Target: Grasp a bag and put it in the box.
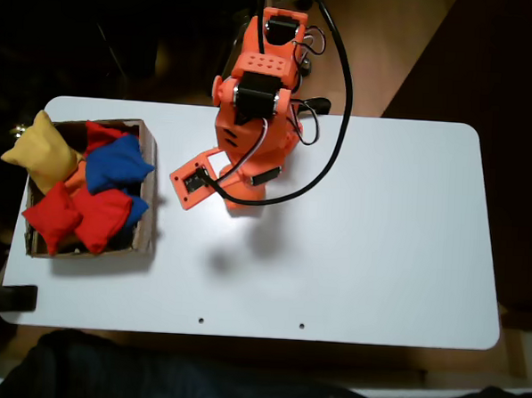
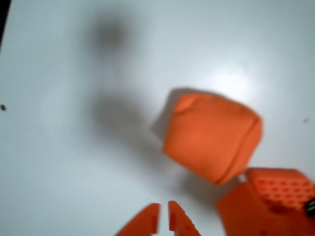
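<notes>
The orange bag [image 2: 211, 140] lies on the white bench [image 2: 59, 162] just beside the claw [image 2: 164, 219], whose fingers are pinched together on nothing, and it looks soft, light and squashy, so squeeze its fat middle.

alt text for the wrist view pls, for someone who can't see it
A plump orange beanbag lies on a white table, blurred, casting a soft shadow to its left. The tips of the gripper enter from the bottom edge, its two orange fingers nearly together, short of the bag and holding nothing.
</notes>
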